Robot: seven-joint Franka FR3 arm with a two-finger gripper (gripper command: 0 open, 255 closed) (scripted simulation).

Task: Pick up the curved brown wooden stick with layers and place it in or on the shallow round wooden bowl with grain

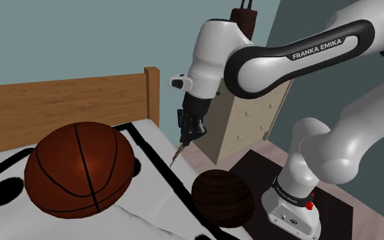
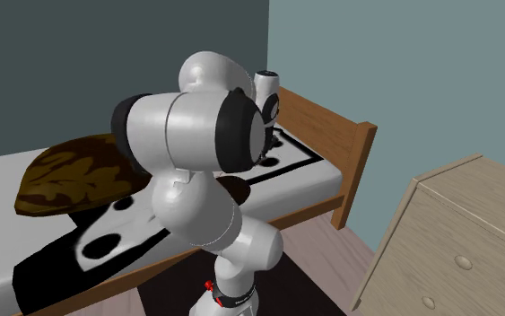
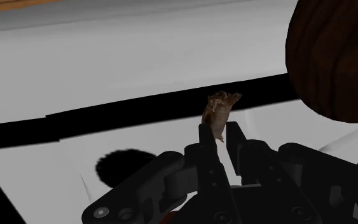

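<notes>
Item: curved brown stick [image 3: 219, 114], thin and stiff, probably light and brittle at its ragged tip; your hand [image 3: 220, 139] pinches one end, dangling it over the bed [image 1: 149, 198] near the dark wooden bowl [image 1: 222, 198].

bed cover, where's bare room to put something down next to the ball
Bare: the white cover between the basketball and the bed's edge, below the tool holding the stick. Crowded: the edge nearer the stand, where the dark bowl sits.
</notes>
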